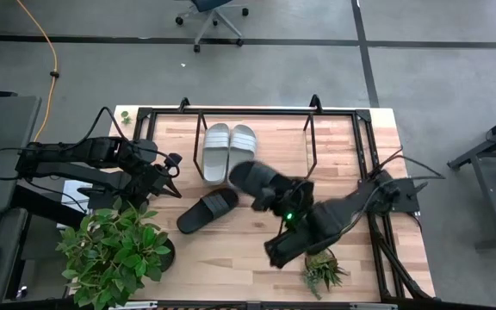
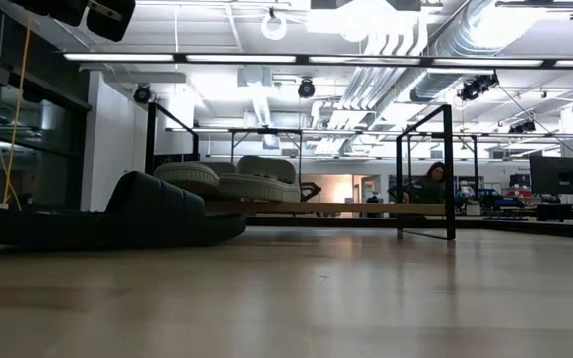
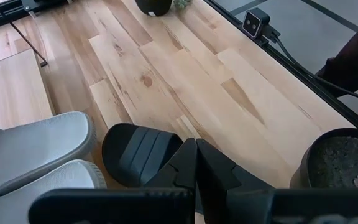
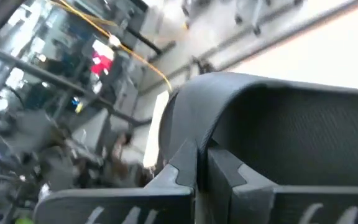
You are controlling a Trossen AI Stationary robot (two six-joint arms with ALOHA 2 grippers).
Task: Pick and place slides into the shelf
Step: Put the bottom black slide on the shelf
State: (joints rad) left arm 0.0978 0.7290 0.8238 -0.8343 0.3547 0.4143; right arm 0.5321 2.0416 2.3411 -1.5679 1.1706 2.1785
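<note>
The shelf (image 1: 313, 112), a black tube rack at the table's far side, holds the light grey pair of slides (image 1: 229, 151) side by side on its wood base. One black slide (image 1: 207, 210) lies flat on the table in front of it; the low view shows it too (image 2: 147, 214). The other black slide (image 1: 258, 177) is in my right gripper (image 1: 271, 197), above the table near the shelf's front. My left gripper (image 1: 176, 169) is shut and hovers left of the lying black slide (image 3: 138, 155), touching nothing. My right gripper (image 4: 202, 167) is shut on the second black slide at its near-right end, pinching the rim (image 4: 194, 118) between the two fingers. The fingers come from the table's near right, slanting. The slide is lifted clear of the table and reaches away from the gripper toward the shelf.
A large potted plant (image 1: 114, 250) stands at the near left edge, close under my left arm. A small plant (image 1: 321, 271) sits near the right arm, another tiny one (image 1: 125, 114) at the far left corner. A person (image 2: 433, 184) sits far behind the table.
</note>
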